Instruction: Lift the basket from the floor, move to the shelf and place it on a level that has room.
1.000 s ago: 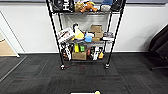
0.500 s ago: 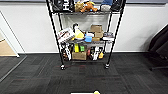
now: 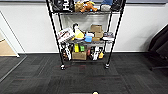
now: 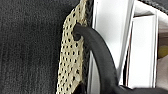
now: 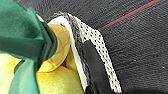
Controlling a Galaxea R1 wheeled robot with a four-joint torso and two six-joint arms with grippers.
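Observation:
The basket (image 4: 68,50) shows close up in the left wrist view as a cream lattice wall with my left gripper's dark curved finger at it, above the dark carpet floor (image 4: 27,50). In the right wrist view my right gripper (image 5: 86,67) is shut on the basket's dark rim and lattice wall (image 5: 100,42), with one dark finger (image 5: 93,65) lying on the outside. A yellow and green plush toy (image 5: 50,75) lies inside. The shelf (image 3: 85,37), a black wire rack on casters, stands ahead against the white wall. All three tiers I see are crowded, and a level with room is hidden from me.
Striped dark carpet (image 3: 82,77) stretches between me and the rack. A dark chair (image 3: 160,47) stands at the right. At the left, a glass partition (image 3: 10,40) stands before tan wooden flooring. Boxes, bottles and toys fill the rack's tiers.

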